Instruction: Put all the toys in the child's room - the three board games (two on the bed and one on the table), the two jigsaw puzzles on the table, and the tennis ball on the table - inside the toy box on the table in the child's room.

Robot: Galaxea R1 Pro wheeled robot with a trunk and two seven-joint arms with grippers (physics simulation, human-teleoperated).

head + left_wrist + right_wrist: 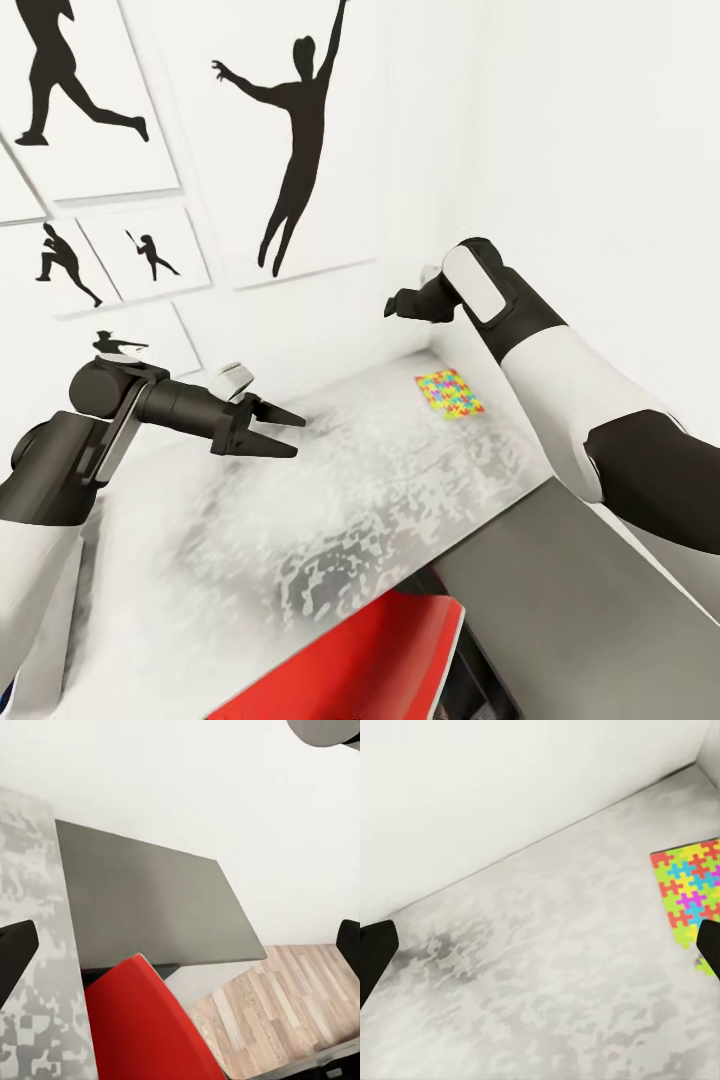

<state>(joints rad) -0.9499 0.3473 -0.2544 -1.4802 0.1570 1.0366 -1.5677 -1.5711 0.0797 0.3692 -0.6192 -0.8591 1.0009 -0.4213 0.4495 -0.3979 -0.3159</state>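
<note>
Red chair point(370, 660) cut off below

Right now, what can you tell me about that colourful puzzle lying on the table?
The thin, flat, roughly square jigsaw puzzle slab is covered in interlocking yellow, red, blue, green and pink pieces. It lies flat on the pale grey-white mottled table top, near the far corner where two white walls meet. Nothing touches it but the table. The right gripper hovers above the table close by, its jaws apart; in the right wrist view the slab runs off the picture's edge.
</note>
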